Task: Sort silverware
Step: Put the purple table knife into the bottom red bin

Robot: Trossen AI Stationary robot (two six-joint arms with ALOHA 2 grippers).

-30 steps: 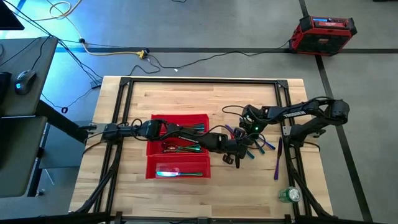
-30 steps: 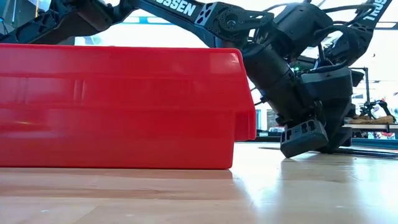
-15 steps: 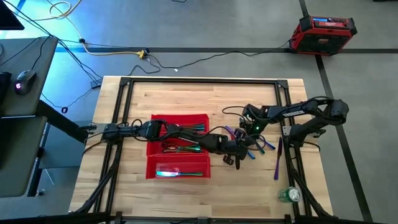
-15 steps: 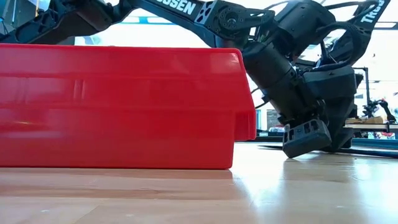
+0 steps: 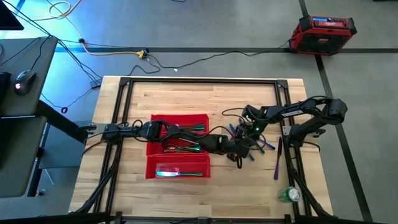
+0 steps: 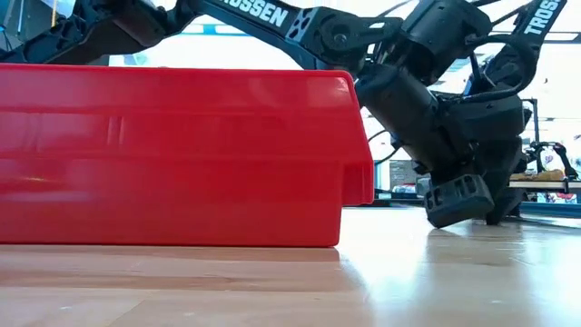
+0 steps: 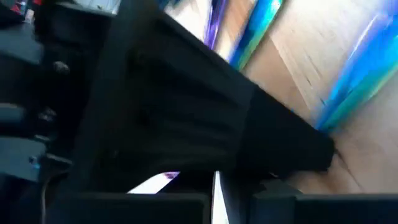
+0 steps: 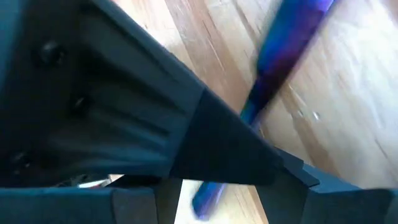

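Note:
Loose silverware (image 5: 254, 143), thin blue, purple and green pieces, lies flat on the wood to the right of the red tray (image 5: 150, 149). One purple piece (image 5: 277, 158) lies apart by the right rail. More pieces lie in the tray's three compartments (image 5: 180, 173). My left arm reaches across the tray, and my left gripper (image 5: 239, 155) hangs low at the pile's near-left side (image 6: 458, 195). Blue-green pieces (image 7: 261, 25) show just beyond it. My right gripper (image 5: 250, 129) is low over the pile's far side and open. Its fingers stand on either side of a blue-purple piece (image 8: 292, 43).
The tray's near wall (image 6: 172, 154) fills the left of the low view. Black frame rails (image 5: 283, 112) run along the table's edges. A green can (image 5: 289, 195) stands at the near right corner. Bare wood (image 5: 186, 99) lies beyond the tray.
My left gripper has risen a short way. My right arm has kept still.

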